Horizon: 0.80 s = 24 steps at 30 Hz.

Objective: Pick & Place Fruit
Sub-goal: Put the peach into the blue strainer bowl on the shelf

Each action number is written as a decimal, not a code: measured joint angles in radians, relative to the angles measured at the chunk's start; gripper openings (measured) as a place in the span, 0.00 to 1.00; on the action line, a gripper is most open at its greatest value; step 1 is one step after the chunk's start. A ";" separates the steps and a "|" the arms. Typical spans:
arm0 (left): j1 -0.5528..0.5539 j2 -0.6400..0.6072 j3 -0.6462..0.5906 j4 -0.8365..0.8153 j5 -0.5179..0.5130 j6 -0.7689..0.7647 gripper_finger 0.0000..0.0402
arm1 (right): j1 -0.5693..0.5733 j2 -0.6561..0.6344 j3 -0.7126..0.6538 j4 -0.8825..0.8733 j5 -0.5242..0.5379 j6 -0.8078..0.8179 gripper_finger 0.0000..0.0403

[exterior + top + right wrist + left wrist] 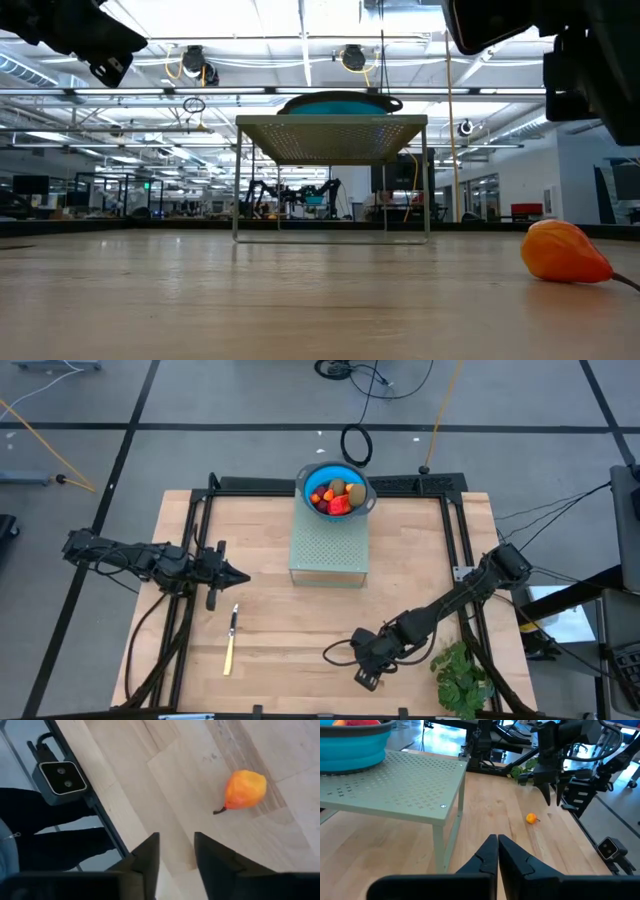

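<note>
A small orange fruit (244,789) lies on the table (280,630) just beyond the right gripper (176,851), whose fingers stand apart and hold nothing. It sits near the table's front edge, with bare wood around it. The rest of the fruit is in the blue bowl (310,478) on the rack (328,555). The left gripper (497,851), fingers together, hovers by the left side.

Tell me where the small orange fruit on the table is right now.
The orange fruit lies bare on the wooden table near its front edge, right side, just ahead of the right pincer and apart from it.
</note>
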 joint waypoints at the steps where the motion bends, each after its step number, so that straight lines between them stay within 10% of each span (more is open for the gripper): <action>1: 0.000 0.000 0.000 0.000 0.000 0.000 0.02 | -0.001 0.000 0.000 -0.006 0.000 -0.005 0.28; 24: 0.000 0.000 0.000 0.010 0.002 -0.032 0.04 | -0.021 0.000 -0.001 -0.056 0.081 -0.189 0.58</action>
